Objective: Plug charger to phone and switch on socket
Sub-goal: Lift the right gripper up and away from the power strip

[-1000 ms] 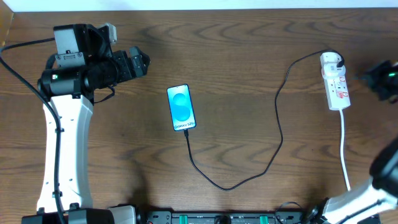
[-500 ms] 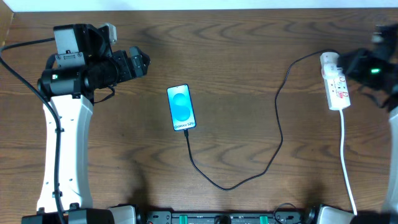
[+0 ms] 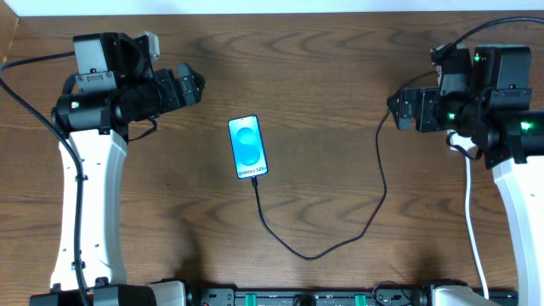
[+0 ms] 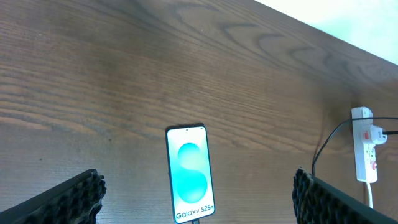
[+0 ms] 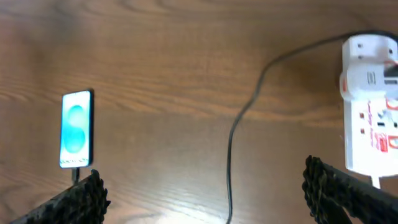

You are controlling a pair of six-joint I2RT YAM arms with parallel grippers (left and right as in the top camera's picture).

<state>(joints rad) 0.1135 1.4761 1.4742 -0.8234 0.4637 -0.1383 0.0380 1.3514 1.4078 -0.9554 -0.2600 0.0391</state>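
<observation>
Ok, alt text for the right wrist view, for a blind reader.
A lit phone lies left on a wooden table, a black cable runs down the middle, and a white socket lies right. The open right gripper frames the bottom corners.

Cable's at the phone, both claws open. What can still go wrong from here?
1. The charger runs well below the right claw near the socket; a move down there may snag it.
2. The phone lies loose, so a pull on that slack loop could shift it or unseat the tip.
3. The socket's switch state isn't readable here.
</observation>
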